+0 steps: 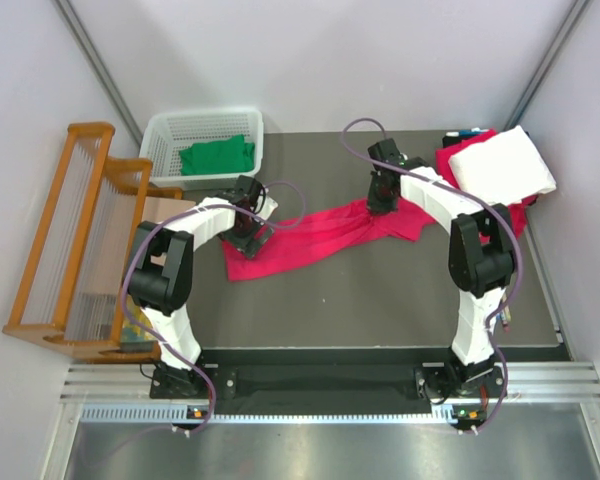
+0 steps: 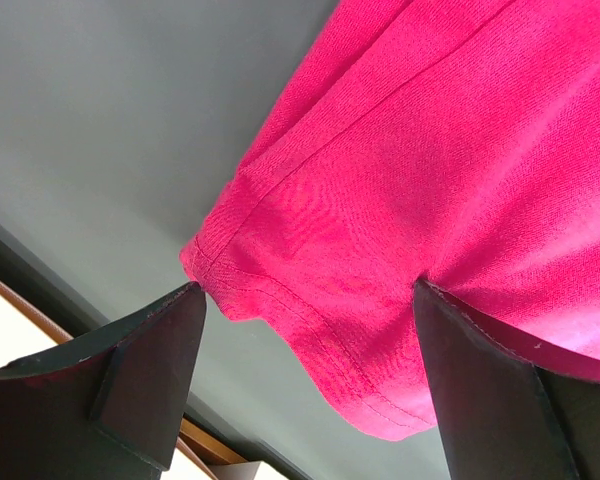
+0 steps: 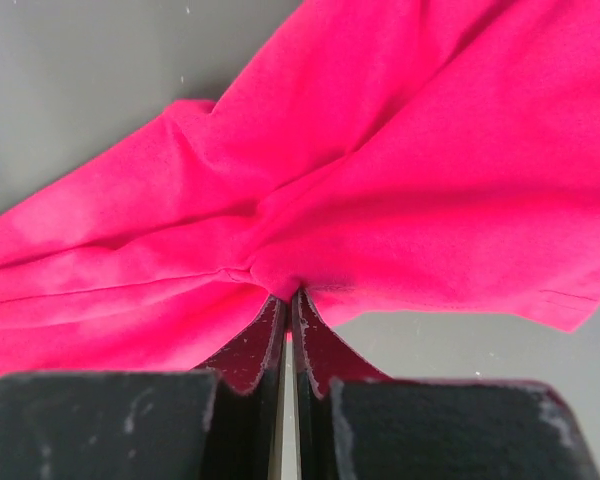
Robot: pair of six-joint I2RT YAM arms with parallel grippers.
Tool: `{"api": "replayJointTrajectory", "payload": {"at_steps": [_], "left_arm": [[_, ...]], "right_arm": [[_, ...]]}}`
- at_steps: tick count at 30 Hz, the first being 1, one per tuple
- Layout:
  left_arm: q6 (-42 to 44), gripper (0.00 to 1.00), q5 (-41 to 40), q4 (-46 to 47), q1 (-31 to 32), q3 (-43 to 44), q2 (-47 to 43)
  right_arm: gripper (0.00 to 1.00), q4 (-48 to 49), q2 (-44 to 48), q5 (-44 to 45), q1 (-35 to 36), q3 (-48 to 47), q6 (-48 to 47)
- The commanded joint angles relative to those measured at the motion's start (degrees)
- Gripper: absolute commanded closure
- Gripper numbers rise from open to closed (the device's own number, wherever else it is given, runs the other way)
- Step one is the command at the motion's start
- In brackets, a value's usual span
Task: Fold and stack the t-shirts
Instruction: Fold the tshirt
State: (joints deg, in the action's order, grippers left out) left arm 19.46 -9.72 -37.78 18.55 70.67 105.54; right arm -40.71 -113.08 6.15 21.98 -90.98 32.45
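A pink-red t-shirt (image 1: pixel 320 235) lies stretched out across the middle of the dark table. My right gripper (image 1: pixel 380 200) is shut on a pinch of its upper right part; the right wrist view shows the fingers (image 3: pixel 270 330) closed with the cloth (image 3: pixel 380 200) bunched at their tips. My left gripper (image 1: pixel 248 232) is open over the shirt's left end; the left wrist view shows a hemmed corner (image 2: pixel 380 300) lying between the two spread fingers (image 2: pixel 150 360). A folded white shirt (image 1: pixel 502 165) rests on a red one (image 1: pixel 450 160) at the back right.
A white basket (image 1: pixel 202 148) at the back left holds a green shirt (image 1: pixel 218 156). A wooden rack (image 1: pixel 75 240) stands along the left edge. The table's edge (image 2: pixel 40 270) and the wood show in the left wrist view.
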Motion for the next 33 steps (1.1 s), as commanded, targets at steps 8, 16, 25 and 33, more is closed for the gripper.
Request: {"api": "replayJointTrajectory", "payload": {"at_steps": [8,16,25,33], "left_arm": [[0.9,0.11,0.0,-0.9,0.0,-1.0,-1.6],[1.4,0.11,-0.6,-1.3,0.0,-0.5,-2.1],[1.5,0.12,-0.4,-1.9,0.0,0.4,-1.4],[1.6,0.12,-0.8,-1.9,0.0,0.1,-1.4]], "right_arm": [[1.00,-5.2,-4.8,3.5,-1.4,-17.0,-3.2],[1.00,-8.6,-11.5,1.8,-1.5,-23.3,-3.7],[0.76,-1.6,-7.0,0.8,-2.4,-4.1,-3.2],[0.34,-1.8,-0.7,-1.6,-4.2,-2.9,-3.2]]}}
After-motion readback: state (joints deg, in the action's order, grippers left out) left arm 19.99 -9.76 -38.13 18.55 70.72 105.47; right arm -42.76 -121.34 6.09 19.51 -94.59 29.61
